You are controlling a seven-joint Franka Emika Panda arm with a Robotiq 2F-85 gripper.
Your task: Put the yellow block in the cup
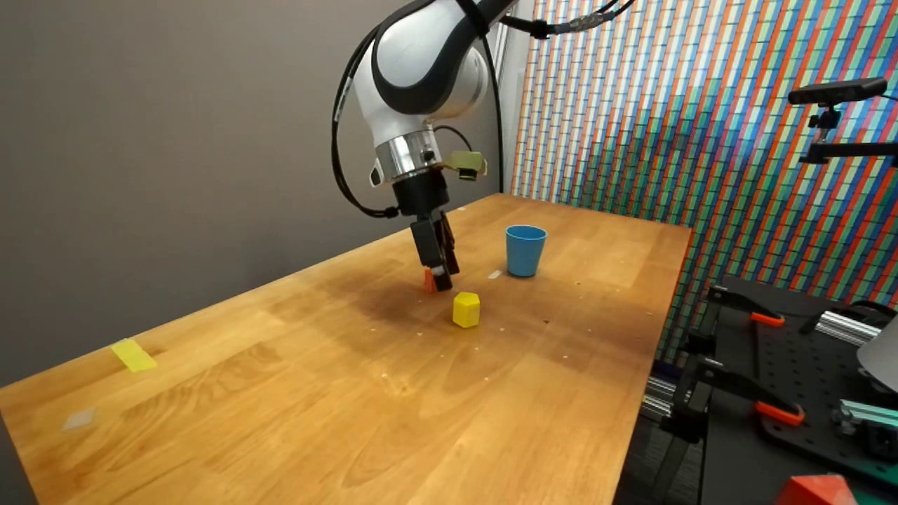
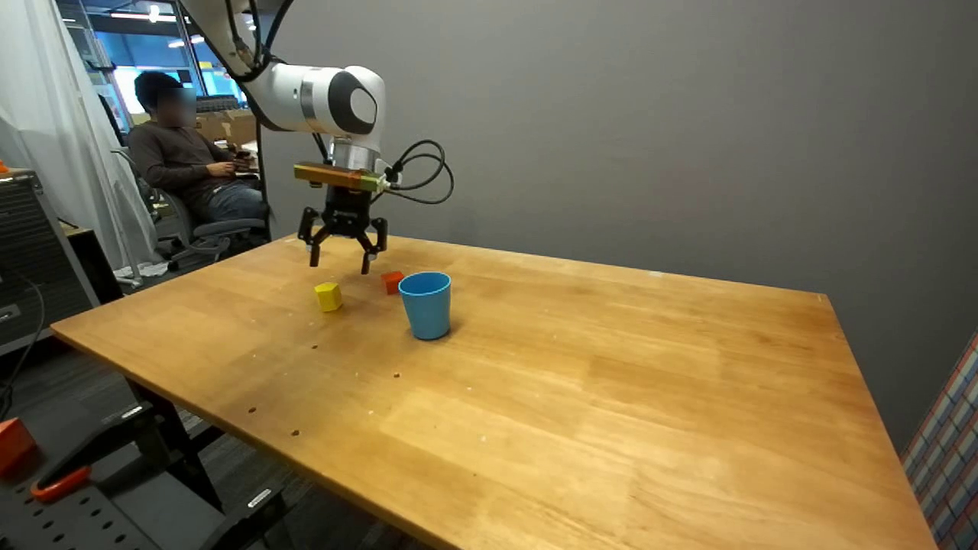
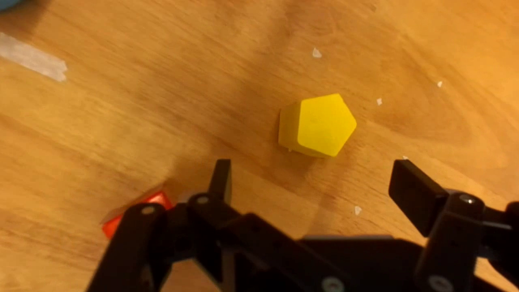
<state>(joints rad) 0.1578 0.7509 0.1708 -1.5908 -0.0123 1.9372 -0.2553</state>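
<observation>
The yellow block (image 1: 466,310) is a small five-sided block standing on the wooden table; it also shows in an exterior view (image 2: 328,297) and in the wrist view (image 3: 326,125). The blue cup (image 1: 525,252) stands upright on the table a short way from the block, also in an exterior view (image 2: 428,307); only its edge (image 3: 10,3) shows in the wrist view's top left corner. My gripper (image 2: 340,266) is open and empty, low above the table beside the block. In the wrist view, the block lies just beyond the gap between the fingertips (image 3: 312,172), touched by neither.
A small red block (image 2: 392,282) lies close to one finger, partly hidden in the wrist view (image 3: 159,198). A flat yellow tape piece (image 1: 133,355) and a white tape strip (image 3: 32,56) are on the table (image 1: 316,421). A grey wall (image 2: 611,137) stands behind the table.
</observation>
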